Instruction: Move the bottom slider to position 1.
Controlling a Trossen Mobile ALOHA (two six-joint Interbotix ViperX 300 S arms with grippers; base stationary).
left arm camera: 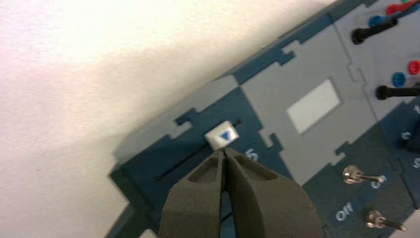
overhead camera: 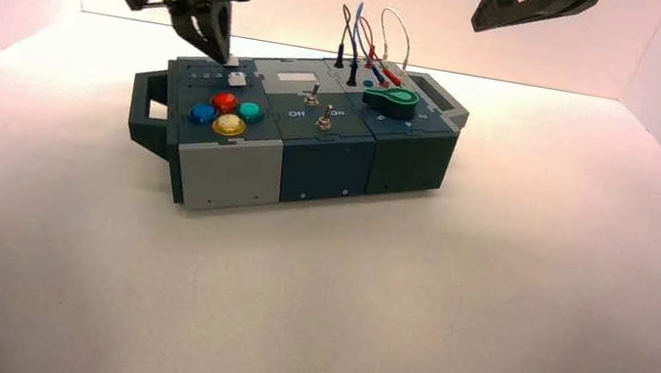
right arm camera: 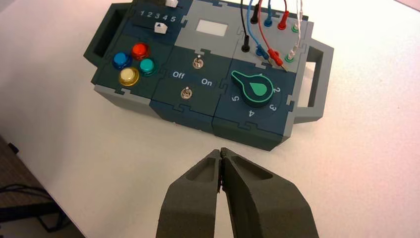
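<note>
The dark blue and grey box (overhead camera: 331, 161) stands at the middle of the table. Its two sliders sit on the left module, behind the coloured buttons. In the right wrist view the bottom slider's white knob (right arm camera: 160, 28) sits below the numbers, near 3 and 4; it also shows in the high view (overhead camera: 239, 80). The top slider's white knob (left arm camera: 221, 135), marked with a blue triangle, sits by the 5. My left gripper (left arm camera: 225, 151) is shut, and its tips touch or nearly touch that top knob's near edge. Its fingers hide the bottom slider in its own view. My right gripper (right arm camera: 220, 151) is shut and held high.
Red, blue, green and yellow buttons (overhead camera: 225, 112) sit in front of the sliders. Two toggle switches (right arm camera: 191, 77) with Off and On lettering are in the middle. A green knob (right arm camera: 253, 89) and plugged wires (overhead camera: 371, 41) are on the right. Handles stick out at both ends.
</note>
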